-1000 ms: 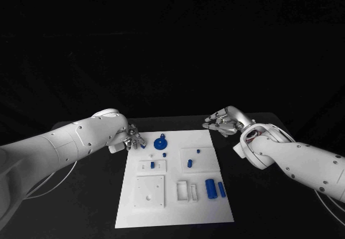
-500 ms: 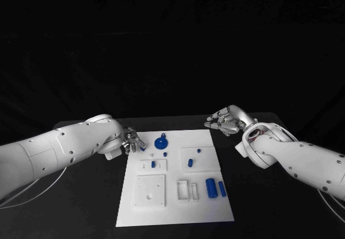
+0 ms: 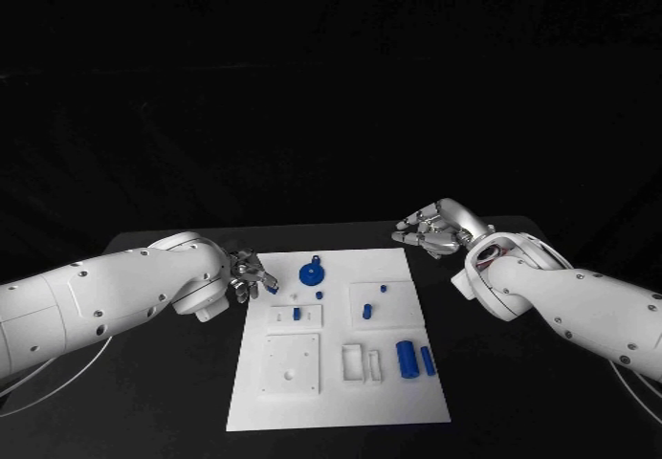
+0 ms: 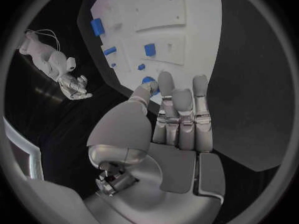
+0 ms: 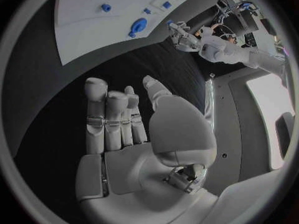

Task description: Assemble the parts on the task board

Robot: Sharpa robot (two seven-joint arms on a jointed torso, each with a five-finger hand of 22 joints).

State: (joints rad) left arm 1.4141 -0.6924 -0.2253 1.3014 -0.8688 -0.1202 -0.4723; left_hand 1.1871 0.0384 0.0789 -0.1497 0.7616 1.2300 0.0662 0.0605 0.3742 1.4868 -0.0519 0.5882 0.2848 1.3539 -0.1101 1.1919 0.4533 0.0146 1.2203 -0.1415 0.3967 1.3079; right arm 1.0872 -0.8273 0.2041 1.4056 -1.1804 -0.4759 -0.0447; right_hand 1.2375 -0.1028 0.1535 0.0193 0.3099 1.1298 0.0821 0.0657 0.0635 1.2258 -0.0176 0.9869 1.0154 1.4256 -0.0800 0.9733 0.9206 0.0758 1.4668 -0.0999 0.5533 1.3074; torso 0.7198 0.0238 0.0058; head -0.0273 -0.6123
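The white task board (image 3: 338, 382) lies flat in the middle of the table. On it are a round blue disc with a tab (image 3: 312, 275), a few small blue pegs such as one (image 3: 365, 311) mid-board, and two blue cylinders (image 3: 406, 357) at the near right. My left hand (image 3: 249, 273) hovers at the board's far left edge, beside the disc, fingers closed on a small blue peg. In the left wrist view the left hand (image 4: 177, 119) points at the disc (image 4: 149, 80), which lies just past its fingertips. My right hand (image 3: 434, 229) hangs off the board's far right corner; the right wrist view shows the right hand (image 5: 131, 129) with nothing in it.
Several raised white blocks and slotted fixtures (image 3: 290, 363) stand on the near half of the board. Black table (image 3: 165, 382) surrounds the board on both sides. The board (image 5: 93, 25) is some way beyond my right fingertips in the right wrist view.
My left arm has lifted and swung in, with its hand shifting slightly nearer along the board's left edge. The right hand has barely moved. My left hand has lifted a small blue peg; the other parts lie as before.
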